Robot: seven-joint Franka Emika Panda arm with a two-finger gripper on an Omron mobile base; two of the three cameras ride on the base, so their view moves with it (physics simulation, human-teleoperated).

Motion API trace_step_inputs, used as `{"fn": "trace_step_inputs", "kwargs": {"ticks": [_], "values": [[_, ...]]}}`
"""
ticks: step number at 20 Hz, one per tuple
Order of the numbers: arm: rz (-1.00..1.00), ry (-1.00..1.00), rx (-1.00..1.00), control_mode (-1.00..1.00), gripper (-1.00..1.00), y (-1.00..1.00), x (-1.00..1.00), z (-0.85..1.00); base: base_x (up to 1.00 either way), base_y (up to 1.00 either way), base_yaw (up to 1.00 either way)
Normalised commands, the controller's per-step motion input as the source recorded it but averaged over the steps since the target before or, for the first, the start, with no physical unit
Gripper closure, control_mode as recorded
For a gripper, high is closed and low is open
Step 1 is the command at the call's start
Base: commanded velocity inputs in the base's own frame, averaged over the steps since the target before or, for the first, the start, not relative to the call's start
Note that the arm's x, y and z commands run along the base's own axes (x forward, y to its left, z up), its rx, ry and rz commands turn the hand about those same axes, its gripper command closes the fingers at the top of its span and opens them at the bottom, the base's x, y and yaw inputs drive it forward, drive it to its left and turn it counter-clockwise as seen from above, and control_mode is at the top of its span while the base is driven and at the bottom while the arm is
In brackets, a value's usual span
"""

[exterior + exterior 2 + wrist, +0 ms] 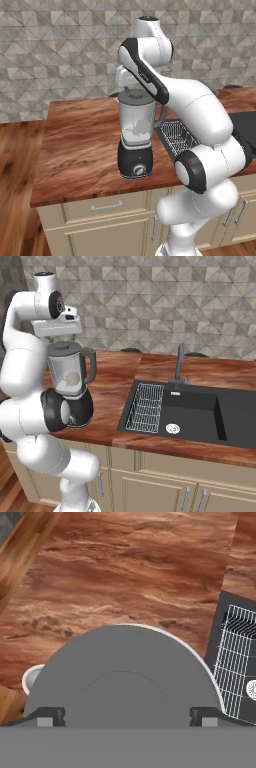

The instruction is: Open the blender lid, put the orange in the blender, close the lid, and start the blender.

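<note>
The blender [135,135] stands near the front edge of the wooden counter [80,145], a clear jar on a black base with a silver dial [139,170]. The dark grey blender lid [125,672] lies flat on the jar's top [63,346]. Through the jar wall shows a small pale round shape, seemingly the orange [143,126] [73,377], resting low in the jar. My gripper [127,717] hangs straight above the lid. It is open, with its fingertips [50,716] spread wide on either side of the centre knob and nothing between them.
A black sink [195,413] with a wire rack [147,406] and a faucet [179,368] is set into the counter right of the blender. The counter's left end [42,150] drops to the wooden floor. A tiled wall runs behind.
</note>
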Motion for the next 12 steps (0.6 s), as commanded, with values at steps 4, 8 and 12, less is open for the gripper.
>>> {"fn": "trace_step_inputs", "kwargs": {"ticks": [4,8,12], "values": [[0.0,-0.1,0.0,-1.0,-1.0,0.0,0.0,0.2,0.0,0.0,0.0],[0.0,-0.1,0.0,-1.0,-1.0,0.01,-0.16,0.1,0.0,0.0,0.0],[-0.15,-0.16,0.0,-1.0,-1.0,0.0,-0.79,-0.02,0.0,0.0,0.0]]}}
